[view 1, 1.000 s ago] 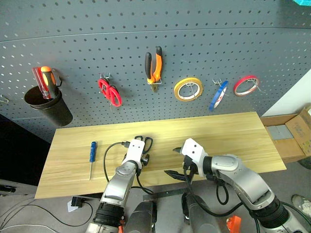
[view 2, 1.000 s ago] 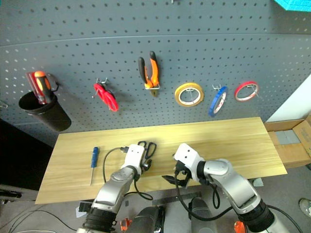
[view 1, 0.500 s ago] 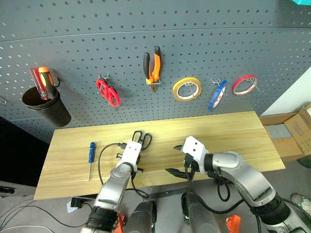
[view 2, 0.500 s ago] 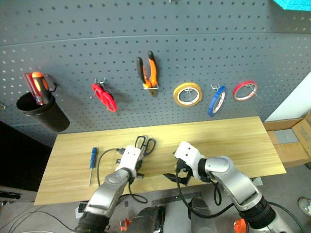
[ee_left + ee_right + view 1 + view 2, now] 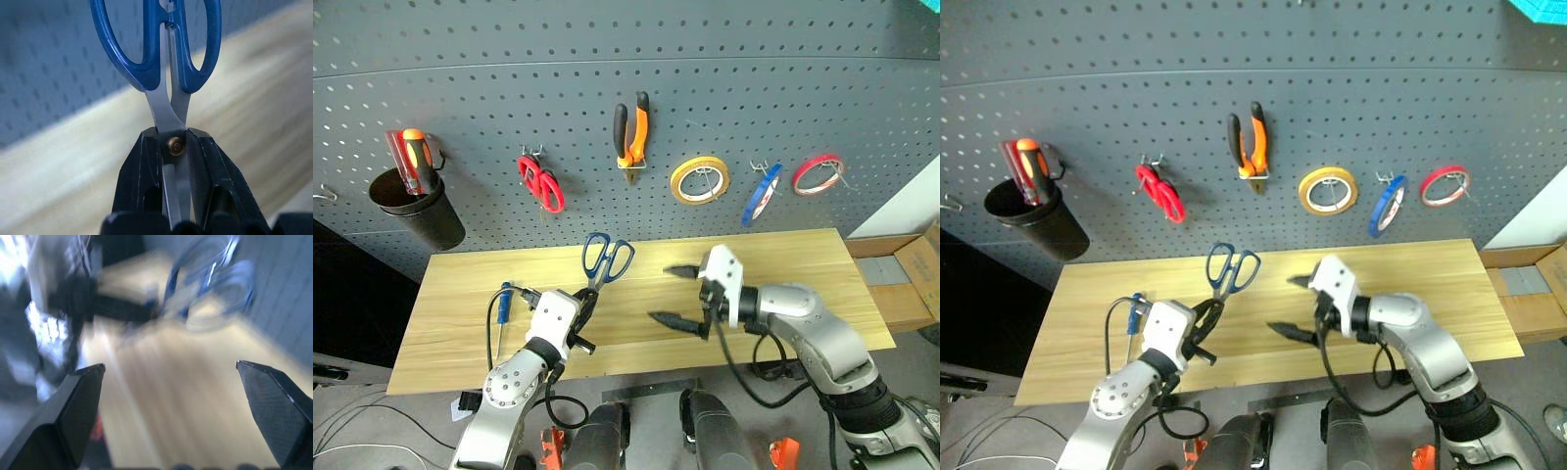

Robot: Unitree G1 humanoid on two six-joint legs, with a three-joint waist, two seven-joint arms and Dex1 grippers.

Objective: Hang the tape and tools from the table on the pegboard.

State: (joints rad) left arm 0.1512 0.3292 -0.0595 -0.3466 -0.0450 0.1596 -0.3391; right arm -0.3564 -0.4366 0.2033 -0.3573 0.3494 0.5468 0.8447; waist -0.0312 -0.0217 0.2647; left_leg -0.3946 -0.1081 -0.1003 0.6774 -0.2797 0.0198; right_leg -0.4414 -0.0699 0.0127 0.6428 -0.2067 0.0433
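Your left gripper [image 5: 176,147] was clamped on the scissors [image 5: 606,259] at the pivot, the blades showing between the fingers, handles raised above the table [image 5: 783,264]. Your right gripper [image 5: 677,294] stood wide apart, empty. No writing was readable.

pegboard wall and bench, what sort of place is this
Probably a workshop or tool-storage corner: a dark pegboard hung with pliers, red scissors and tape rings, above a wooden table.
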